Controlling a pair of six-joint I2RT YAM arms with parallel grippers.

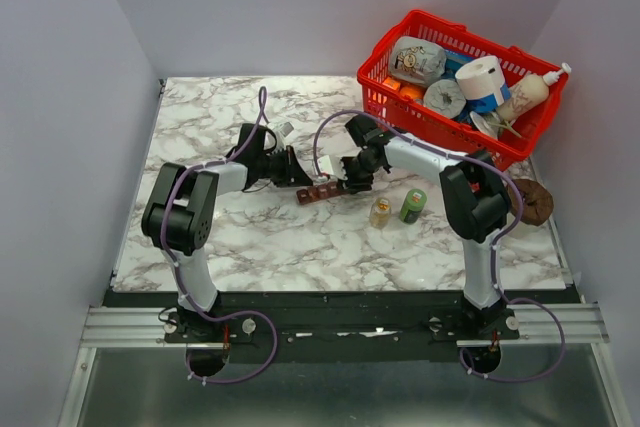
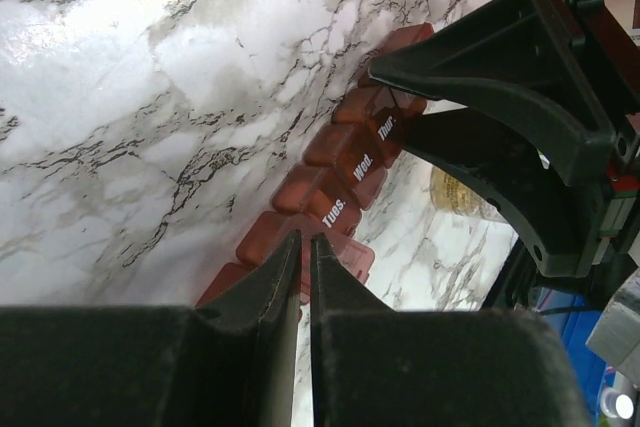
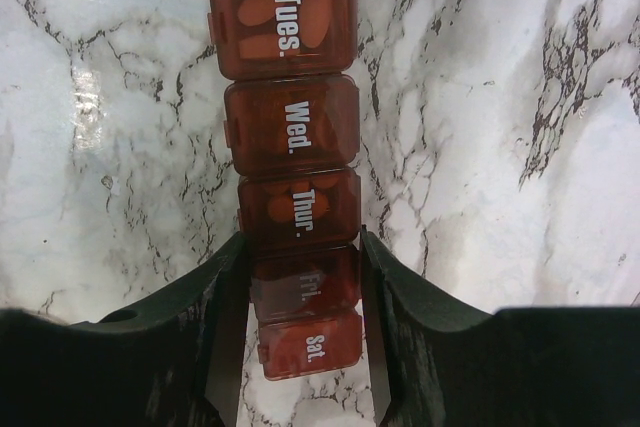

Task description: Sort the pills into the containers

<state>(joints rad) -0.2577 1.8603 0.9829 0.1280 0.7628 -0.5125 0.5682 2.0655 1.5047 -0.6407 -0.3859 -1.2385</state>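
Observation:
The dark red-brown pill organiser (image 1: 320, 191) lies on the marble table between the two arms. Its lids read Tues., Wed., Thur., Fri., Sat. in the right wrist view (image 3: 290, 137). Orange pills (image 3: 262, 9) show through the Tues. and Thur. lids. My right gripper (image 3: 302, 239) is shut on the strip's sides at the Fri. compartment; it also shows in the top view (image 1: 350, 175). My left gripper (image 2: 300, 239) is shut, its tips at a flipped-open translucent lid (image 2: 345, 255) next to Tues. on the organiser (image 2: 345, 162). It shows in the top view (image 1: 295, 175) too.
A small clear tan-capped bottle (image 1: 380, 212) and a green bottle (image 1: 412, 205) stand right of the organiser. A red mesh basket (image 1: 400, 112) full of items sits at the back right. A brown round object (image 1: 530, 202) lies at the right edge.

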